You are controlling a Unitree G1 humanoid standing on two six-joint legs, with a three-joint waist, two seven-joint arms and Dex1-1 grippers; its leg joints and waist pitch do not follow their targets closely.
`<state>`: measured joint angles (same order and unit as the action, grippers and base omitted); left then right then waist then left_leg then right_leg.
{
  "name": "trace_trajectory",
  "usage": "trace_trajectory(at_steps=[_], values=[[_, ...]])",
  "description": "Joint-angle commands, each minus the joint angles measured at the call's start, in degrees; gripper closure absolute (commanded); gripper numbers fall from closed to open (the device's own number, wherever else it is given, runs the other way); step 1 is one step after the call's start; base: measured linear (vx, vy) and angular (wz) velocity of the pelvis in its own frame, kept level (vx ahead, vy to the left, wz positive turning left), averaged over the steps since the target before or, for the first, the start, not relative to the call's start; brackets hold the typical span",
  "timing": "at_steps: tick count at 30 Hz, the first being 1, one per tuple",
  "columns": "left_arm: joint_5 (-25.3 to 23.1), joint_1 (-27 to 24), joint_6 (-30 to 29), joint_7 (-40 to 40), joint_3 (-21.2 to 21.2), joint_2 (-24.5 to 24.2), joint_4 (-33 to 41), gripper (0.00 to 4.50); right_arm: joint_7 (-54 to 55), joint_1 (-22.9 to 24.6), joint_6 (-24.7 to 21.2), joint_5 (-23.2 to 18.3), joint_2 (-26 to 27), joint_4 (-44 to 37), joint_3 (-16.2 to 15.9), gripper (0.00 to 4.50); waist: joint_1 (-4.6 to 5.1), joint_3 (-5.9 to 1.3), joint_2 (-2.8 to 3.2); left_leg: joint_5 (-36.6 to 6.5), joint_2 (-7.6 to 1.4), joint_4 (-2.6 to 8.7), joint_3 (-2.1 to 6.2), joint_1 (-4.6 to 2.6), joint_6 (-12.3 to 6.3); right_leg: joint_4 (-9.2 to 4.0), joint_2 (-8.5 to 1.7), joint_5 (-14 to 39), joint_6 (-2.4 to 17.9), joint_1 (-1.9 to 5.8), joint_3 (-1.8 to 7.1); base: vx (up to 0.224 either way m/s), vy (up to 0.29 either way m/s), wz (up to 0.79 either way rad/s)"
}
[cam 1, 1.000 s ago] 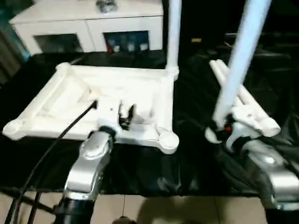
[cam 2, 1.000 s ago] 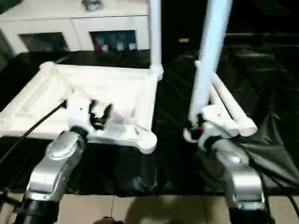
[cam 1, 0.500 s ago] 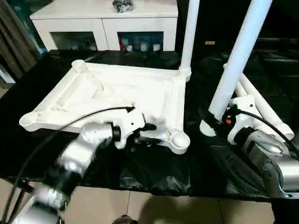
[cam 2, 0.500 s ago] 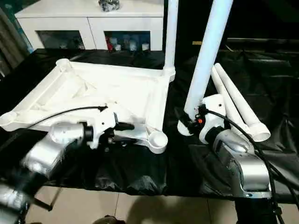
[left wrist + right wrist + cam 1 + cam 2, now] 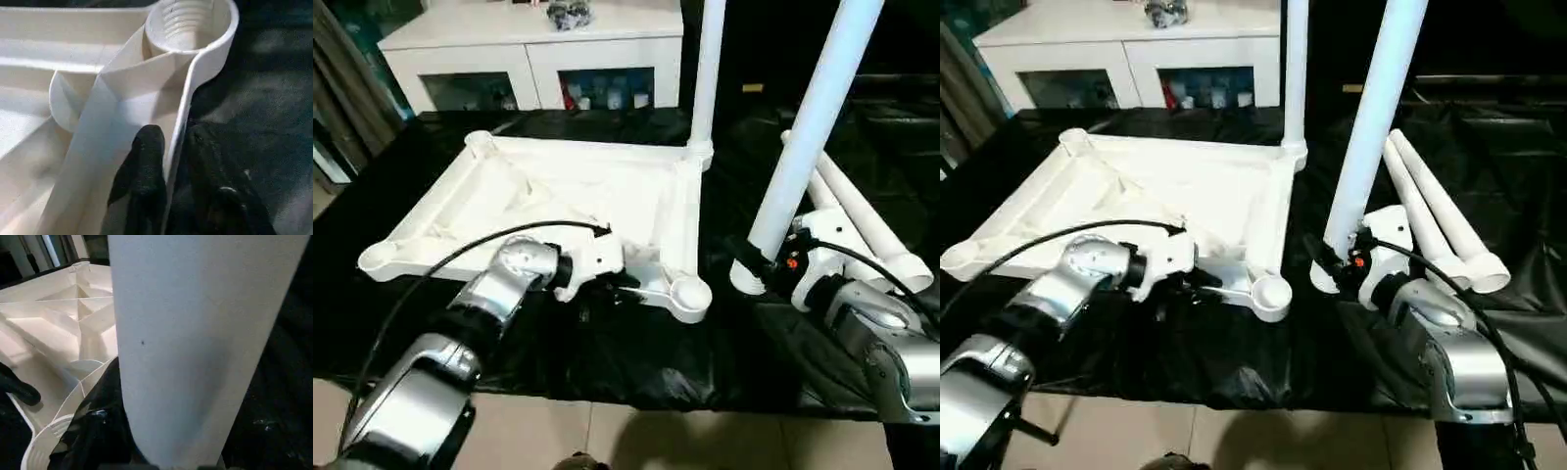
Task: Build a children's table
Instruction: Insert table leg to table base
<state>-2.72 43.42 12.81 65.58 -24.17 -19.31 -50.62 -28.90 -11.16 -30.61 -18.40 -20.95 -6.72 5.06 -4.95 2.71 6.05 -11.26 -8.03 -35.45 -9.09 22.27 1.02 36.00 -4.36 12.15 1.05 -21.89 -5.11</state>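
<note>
The children's table top (image 5: pixel 558 186) lies upside down on the black cloth, ribs up. One white leg (image 5: pixel 710 69) stands in its far right corner socket. My left gripper (image 5: pixel 173 134) is at the near rim, just beside the near right socket (image 5: pixel 688 294). Its black fingers (image 5: pixel 146 166) are closed on the thin rim wall, one on each side. My right gripper (image 5: pixel 754 262) is shut on the lower end of a second leg (image 5: pixel 808 127), held upright and slightly tilted just right of that socket. Two more legs (image 5: pixel 862 225) lie on the cloth to the right.
A white cabinet (image 5: pixel 529 59) with glass doors stands behind the black-draped table (image 5: pixel 636 352). A black cable (image 5: pixel 460 257) runs along my left forearm. Tiled floor (image 5: pixel 656 441) shows below the table's front edge.
My left gripper has swung to the right along the near rim and its fingers have closed on the rim wall. The right gripper keeps the leg upright in about the same place.
</note>
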Motion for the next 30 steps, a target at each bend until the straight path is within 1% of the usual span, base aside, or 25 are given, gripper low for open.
trace_trajectory(at_steps=[1,3,6,7,9,11,12,14,15,16,17,18,19,20,21,22,23,24,25,27,28,29,30], values=[[-1.3,1.3,1.8,0.4,-0.3,0.2,-3.0,3.98,0.1,0.2,0.9,-0.5,0.3,-1.9,0.0,2.58,-0.08,-3.9,-0.61,-9.3,-5.2,4.41,2.19,-0.68,-2.67,-4.69,-6.02,6.0,11.8,3.05,3.77,0.0,0.0,0.0],[-1.4,1.9,1.8,1.3,-0.2,0.5,-4.2,4.18,0.0,0.4,0.9,-0.5,0.4,-2.1,-0.1,2.58,-0.05,-3.98,-0.64,-9.3,-5.27,4.45,2.2,-0.77,-2.75,-4.52,-5.97,4.8,12.2,2.98,3.75,0.0,0.0,0.0],[-1.3,2.5,0.9,2.1,0.2,0.7,-5.3,4.28,0.0,0.3,1.0,-0.5,0.5,-2.0,-0.4,2.58,-0.05,-4.0,-0.69,-8.7,-5.24,4.38,2.17,-0.67,-3.14,-4.37,-6.14,3.1,12.8,3.09,3.75,0.0,0.0,0.0],[-0.8,2.6,-1.5,3.1,0.5,1.0,-5.2,4.35,-0.1,0.1,0.9,-0.5,0.5,-1.9,-0.6,2.58,0.01,-3.92,-0.65,-8.8,-5.27,4.42,2.16,-0.65,-3.24,-4.35,-6.13,3.2,13.1,3.06,3.72,0.0,0.0,0.0],[-0.4,2.7,-2.8,4.4,0.8,1.4,-5.4,4.43,-0.2,-0.1,0.9,-0.5,0.7,-1.9,-0.8,2.58,0.03,-3.85,-0.71,-9.1,-5.26,4.42,2.12,-0.68,-3.32,-4.45,-6.16,4.0,13.3,3.04,3.76,0.0,0.0,0.0],[-0.8,2.5,-6.3,4.2,0.7,1.7,-4.6,4.48,-0.1,-0.4,0.8,-0.7,0.9,-1.9,-0.9,2.58,0.07,-3.82,-0.7,-9.4,-5.27,4.44,2.12,-0.67,-3.23,-4.54,-6.29,5.0,13.4,3.08,3.78,0.0,0.0,0.0],[-1.0,2.0,-7.3,3.2,0.7,2.1,-3.8,4.49,-0.1,-0.6,0.7,-1.0,1.2,-1.9,-0.7,2.58,0.16,-3.75,-1.08,-9.6,-5.36,4.54,2.09,-0.73,-3.22,-4.59,-6.18,5.3,13.5,3.01,3.76,0.0,0.0,0.0],[-1.1,1.3,-10.8,-1.6,1.8,3.6,-2.4,4.5,-0.2,-1.3,-0.3,-2.1,1.8,-1.9,-0.4,2.58,0.14,-3.69,-0.83,-9.9,-5.4,4.52,2.12,-0.75,-3.21,-4.61,-6.26,6.3,13.6,2.95,3.8,0.0,0.0,0.0],[-1.1,1.3,-10.8,-1.6,1.8,3.6,-2.4,4.5,-0.2,-1.3,-0.3,-2.1,1.8,-1.9,-0.4,2.58,0.14,-3.63,-1.07,-10.1,-5.4,4.53,2.13,-0.76,-3.31,-4.66,-6.28,7.0,13.6,3.04,3.79,0.0,0.0,0.0],[-0.7,0.5,-15.7,-6.8,3.4,5.5,-0.6,4.5,-0.6,-1.9,-1.3,-3.2,2.1,-2.0,-0.2,2.58,0.15,-3.68,-1.13,-9.8,-5.37,4.41,2.01,-0.74,-3.42,-4.63,-6.3,7.3,13.7,3.15,3.79,0.0,0.0,0.0],[-0.7,0.5,-15.7,-6.8,3.4,5.5,-0.6,4.5,-0.6,-1.9,-1.3,-3.2,2.1,-2.0,-0.2,2.58,0.08,-3.62,-1.1,-9.6,-5.41,4.4,2.08,-0.74,-3.54,-4.71,-6.32,7.5,13.6,3.07,3.78,0.0,0.0,0.0],[-0.2,-0.9,-18.4,-8.5,4.0,6.5,2.6,4.5,-1.0,-2.5,-2.2,-3.8,2.1,-1.8,-0.3,2.58,0.06,-3.63,-1.78,-9.0,-5.29,4.43,1.95,-0.63,-3.91,-5.0,-6.19,8.3,13.0,3.04,3.77,0.0,0.0,0.0],[-0.1,-1.6,-19.7,-9.1,4.2,7.0,4.2,4.5,-1.1,-2.9,-2.6,-4.0,2.1,-1.7,-0.3,2.58,0.03,-3.7,-1.78,-8.4,-5.45,4.46,2.04,-0.59,-3.88,-4.58,-6.33,7.7,13.3,3.28,3.8,0.0,0.0,0.0],[-0.3,-2.5,-20.2,-9.7,4.1,7.3,5.8,4.5,-1.2,-3.3,-2.7,-3.9,2.1,-1.3,-0.5,2.58,0.09,-3.68,-1.5,-7.4,-5.36,4.38,2.03,-0.39,-4.45,-4.64,-6.18,7.3,13.0,3.13,3.69,0.0,0.0,0.0],[-0.7,-3.4,-20.3,-10.4,4.0,7.6,7.4,4.5,-1.3,-3.9,-2.6,-3.8,2.2,-0.7,-0.7,2.58,0.12,-3.78,-1.8,-6.6,-5.28,4.2,1.91,-0.35,-4.83,-4.61,-6.2,7.1,12.8,3.1,3.73,0.0,0.0,0.0],[-0.8,-4.6,-21.2,-11.5,4.0,8.2,9.5,4.5,-2.0,-4.6,-1.9,-3.2,2.0,0.3,-1.4,2.58,0.11,-3.76,-1.68,-6.2,-5.23,4.13,1.79,-0.41,-5.2,-4.77,-6.05,7.0,12.5,2.85,3.71,0.0,0.0,0.0],[-0.8,-4.6,-21.2,-11.5,4.0,8.2,9.5,4.5,-2.0,-4.6,-1.9,-3.2,2.0,0.3,-1.4,2.58,0.2,-3.78,-2.11,-6.1,-5.28,4.15,1.76,-0.37,-5.3,-4.72,-6.02,6.8,12.5,2.95,3.69,0.0,0.0,0.0],[-0.9,-5.3,-21.0,-11.6,3.9,8.3,10.6,4.5,-2.1,-4.9,-1.7,-3.1,2.0,0.7,-1.7,2.58,0.04,-3.71,-1.9,-6.1,-5.21,4.11,1.66,-0.48,-5.48,-4.87,-5.95,7.7,12.2,2.71,3.68,0.0,0.0,0.0],[-1.0,-6.0,-20.9,-11.7,3.7,8.3,11.5,4.5,-2.3,-5.2,-1.5,-2.9,1.9,1.2,-2.0,2.58,0.06,-3.62,-2.0,-6.5,-5.23,4.2,1.63,-0.44,-5.37,-5.04,-5.92,8.9,11.8,2.69,3.69,0.0,0.0,0.0],[-1.6,-8.2,-19.7,-10.8,2.6,7.7,14.4,4.5,-3.1,-6.4,-0.8,-1.7,1.2,3.0,-3.5,2.58,-0.08,-3.64,-1.97,-7.2,-5.35,4.28,1.66,-0.54,-4.8,-5.06,-5.99,10.5,11.2,2.65,3.67,0.0,0.0,0.0],[-1.9,-8.8,-19.4,-10.6,2.2,7.4,15.1,4.5,-3.5,-6.9,-0.5,-1.2,1.0,3.8,-4.0,2.58,0.07,-3.55,-1.82,-7.5,-5.4,4.41,1.61,-0.54,-4.5,-5.22,-5.85,11.0,10.9,2.51,3.67,0.0,0.0,0.0],[-2.2,-9.6,-19.0,-10.3,1.6,6.8,16.4,4.5,-4.0,-7.5,-0.1,-0.8,0.7,4.9,-4.5,2.58,0.06,-3.51,-1.93,-7.9,-5.41,4.4,1.52,-0.67,-4.33,-5.33,-5.74,11.4,10.7,2.32,3.71,0.0,0.0,0.0],[-2.4,-10.1,-18.8,-10.1,1.4,6.5,17.3,4.5,-4.2,-7.9,0.0,-0.7,0.6,5.7,-4.7,2.58,0.15,-3.56,-1.89,-7.9,-5.41,4.52,1.57,-0.55,-4.04,-5.15,-5.73,10.9,10.8,2.46,3.72,0.0,0.0,0.0]])
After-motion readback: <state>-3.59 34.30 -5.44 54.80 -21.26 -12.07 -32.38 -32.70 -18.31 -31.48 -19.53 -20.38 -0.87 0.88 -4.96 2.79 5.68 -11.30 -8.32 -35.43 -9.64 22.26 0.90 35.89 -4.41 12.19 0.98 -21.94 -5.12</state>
